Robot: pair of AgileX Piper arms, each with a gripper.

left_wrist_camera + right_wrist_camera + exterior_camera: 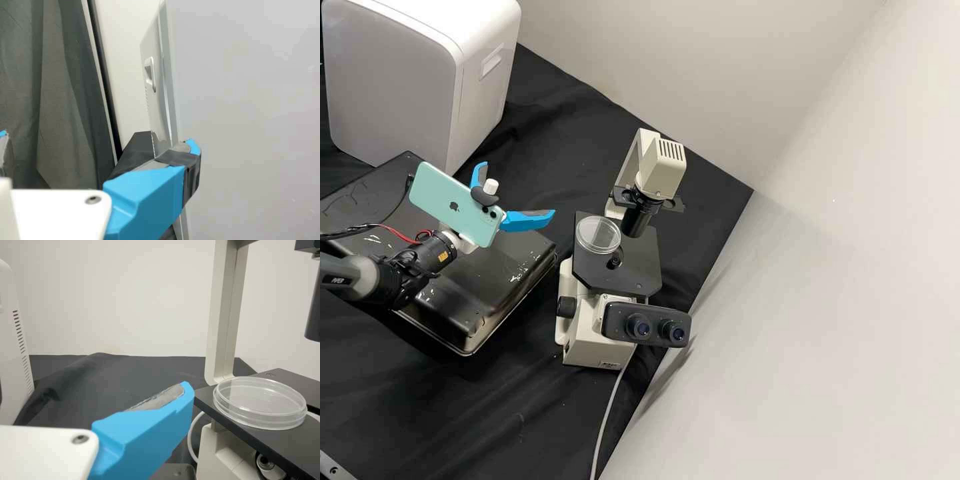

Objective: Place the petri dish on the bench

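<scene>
1. The right gripper hangs over a scuffed black tray, its blue fingers spread wide and empty.
2. Just beyond it, the clear round plastic petri dish lies flat on the black stage of the beige microscope, untouched.
3. Farther back, the left gripper, fingers parted and empty, sits close to the white boxy appliance.

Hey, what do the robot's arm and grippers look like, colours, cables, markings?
The right arm is dark grey with white print, red and black cables along it and a mint-green phone at the wrist. The right gripper has two bright blue tapered fingers with grey pads on a white base. The left gripper matches: blue fingers, dark pads, white base.
</scene>
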